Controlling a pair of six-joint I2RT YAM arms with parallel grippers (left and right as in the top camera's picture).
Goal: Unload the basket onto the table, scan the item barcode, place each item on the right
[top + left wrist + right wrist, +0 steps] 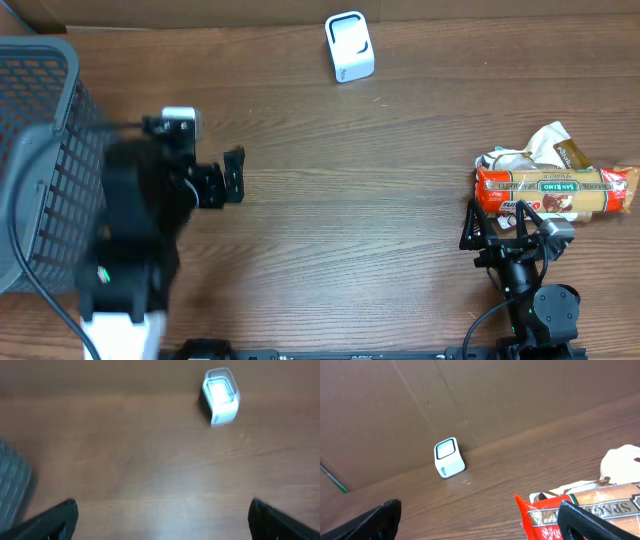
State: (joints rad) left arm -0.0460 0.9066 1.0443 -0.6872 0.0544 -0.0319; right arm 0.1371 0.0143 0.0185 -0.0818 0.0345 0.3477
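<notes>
Red plastic spaghetti packet (553, 192) lying ungrasped on brown wooden table (340, 240) ahead of right gripper (500, 222), both it and left gripper (162, 525) gaping empty, small white scanner (349, 46) waiting, scan pending.

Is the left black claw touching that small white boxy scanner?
Apart. The left wrist view shows bare wooden table between the left gripper and the small white boxy scanner.

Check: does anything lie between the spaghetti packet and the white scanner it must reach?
Nothing visible does. Bare table runs from the spaghetti packet to the scanner in the overhead and right wrist views; the basket stands far off at the left.
</notes>
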